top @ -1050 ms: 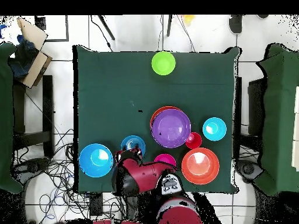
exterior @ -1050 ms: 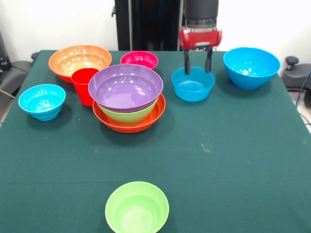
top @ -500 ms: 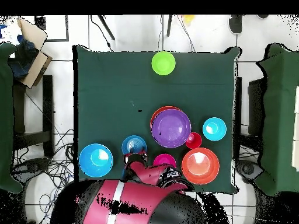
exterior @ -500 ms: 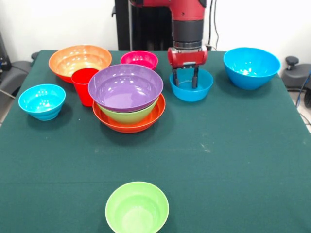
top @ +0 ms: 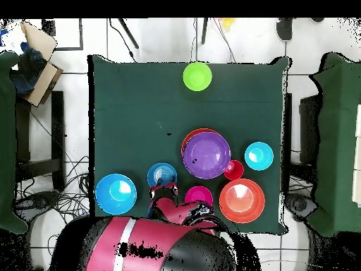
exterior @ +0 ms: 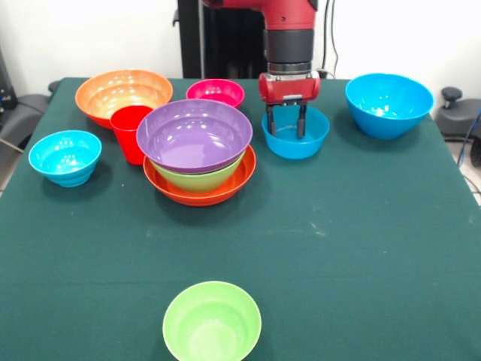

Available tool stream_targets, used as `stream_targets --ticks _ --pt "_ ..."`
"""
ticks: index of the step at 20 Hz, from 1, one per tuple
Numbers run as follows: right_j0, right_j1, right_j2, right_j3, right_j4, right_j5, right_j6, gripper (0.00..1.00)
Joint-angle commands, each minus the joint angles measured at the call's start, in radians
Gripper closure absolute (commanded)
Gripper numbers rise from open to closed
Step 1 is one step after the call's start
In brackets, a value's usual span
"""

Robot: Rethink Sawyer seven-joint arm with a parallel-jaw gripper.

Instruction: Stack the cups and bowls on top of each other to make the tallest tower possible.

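Note:
The tower is a wide purple bowl (exterior: 194, 135) nested on a green bowl (exterior: 197, 179) in a wide orange bowl (exterior: 199, 194); from overhead only the purple bowl (top: 206, 154) shows well. To its right in the front view sits a small blue bowl (exterior: 295, 137) (top: 162, 174). My gripper (exterior: 285, 125) stands open over it, both fingers reaching down inside it. The red cup (exterior: 131, 132) (top: 233, 169) stands upright just left of the tower. Overhead, the gripper shows at the end of the arm.
Loose bowls lie round the tower: a wide orange one (exterior: 122, 92) (top: 242, 200), a magenta one (exterior: 216, 92) (top: 199, 195), a light blue one (exterior: 65, 156) (top: 259, 155), a large blue one (exterior: 388, 104) (top: 115, 193), and a green one (exterior: 212, 322) (top: 197, 75) alone near the table's front edge.
Over the last second the gripper came down and leftward from above the small blue bowl into it. Over the last half second it has barely moved.

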Motion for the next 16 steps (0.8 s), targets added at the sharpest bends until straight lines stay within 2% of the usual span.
stream_targets --ticks 1,7,13,16 --pt "0.007 0.055 0.052 -0.121 0.002 0.088 0.088 0.00" --pt "0.011 -0.035 0.062 -0.057 0.002 0.154 0.095 0.00" --pt "0.018 -0.064 0.071 -0.055 0.014 0.189 0.100 0.00" --pt "0.014 -0.142 0.082 -0.001 0.014 0.250 0.105 0.00"
